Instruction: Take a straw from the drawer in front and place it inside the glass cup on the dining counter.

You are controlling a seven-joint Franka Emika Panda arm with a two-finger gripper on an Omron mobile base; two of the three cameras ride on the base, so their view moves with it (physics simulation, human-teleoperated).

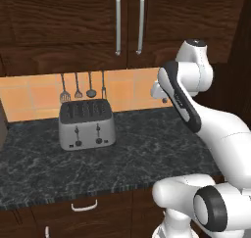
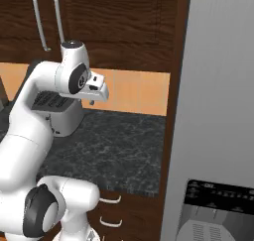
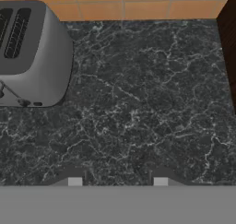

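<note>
Left base view: white arm is rising from the lower right and folding high above the black speckled granite tabletop (image 1: 147, 149), probably keeping clear of it while lining up on the drawer (image 1: 84, 210) below.
Drawer: sitting shut under the tabletop edge, dark brown wood, small curved white handle; straw presumably lying inside, hidden.
Toaster (image 1: 87, 125): boxy brushed-metal four-slot body is standing against the orange tiled wall, well apart from the arm.
Utensils (image 1: 83, 87): hanging from the wall above the toaster.
Right base view: gripper (image 2: 93, 102) is hovering above the tabletop; I cannot tell how its fingers are standing. More white handles (image 2: 110, 200) are showing below.
Hand view: fingers (image 3: 75, 181) are standing apart, gripping nothing, pointing down at bare veined granite beside the toaster's rounded corner.
</note>
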